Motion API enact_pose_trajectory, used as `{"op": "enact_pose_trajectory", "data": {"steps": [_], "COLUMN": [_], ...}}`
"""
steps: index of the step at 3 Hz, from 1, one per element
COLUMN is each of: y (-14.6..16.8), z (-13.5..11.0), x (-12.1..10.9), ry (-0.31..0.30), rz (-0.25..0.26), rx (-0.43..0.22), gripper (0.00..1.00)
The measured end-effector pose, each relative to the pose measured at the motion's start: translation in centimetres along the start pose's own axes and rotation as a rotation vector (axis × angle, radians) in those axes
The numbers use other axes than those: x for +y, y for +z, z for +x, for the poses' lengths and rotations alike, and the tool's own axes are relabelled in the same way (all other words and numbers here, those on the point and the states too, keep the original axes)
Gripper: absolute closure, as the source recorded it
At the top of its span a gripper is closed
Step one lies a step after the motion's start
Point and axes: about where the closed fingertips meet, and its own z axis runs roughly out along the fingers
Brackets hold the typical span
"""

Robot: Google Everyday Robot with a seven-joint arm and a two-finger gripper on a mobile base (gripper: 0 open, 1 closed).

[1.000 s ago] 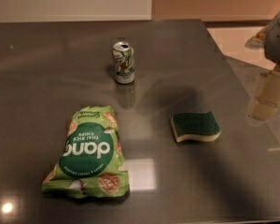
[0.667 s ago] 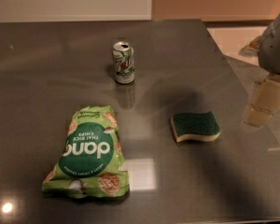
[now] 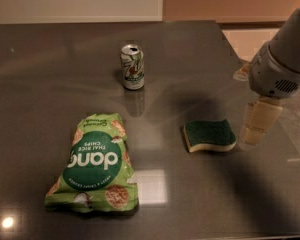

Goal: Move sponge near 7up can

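Note:
The sponge (image 3: 210,135) lies flat on the dark grey table (image 3: 50,74), right of centre, dark green top up with the pale yellow foam showing at its front edge. The 7up can (image 3: 132,67) stands upright further back and to the left, well apart from the sponge. My gripper (image 3: 256,126) hangs from the grey arm (image 3: 282,59) at the right, just right of the sponge and close to the table top. It holds nothing that I can see.
A large green chip bag (image 3: 96,163) lies flat at the front left. The table's right edge (image 3: 255,79) runs diagonally behind the arm, with pale floor beyond it. A wall stands behind the table.
The arm and gripper have moved left and a little forward, closer to the sponge's right side. The sponge, can and bag have not moved.

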Motion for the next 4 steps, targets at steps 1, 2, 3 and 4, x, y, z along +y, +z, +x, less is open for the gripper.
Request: {"op": "enact_pose_trajectory", "data": {"steps": [1,2,3,4], "y": [2.5,5.1,6.5,7.0], "z": [-0.1,-0.1,-0.2,-0.8], "x": [-0.3,-0.4,-0.3,0.0], "ry": [-0.024,-0.053,-0.067,-0.071], "rz": [-0.031,-0.062,-0.081,-0.102], "rx": [-0.006,-0.025,-0.037,-0.040], "gripper": [0.00,0.00,0.00,0.18]}}
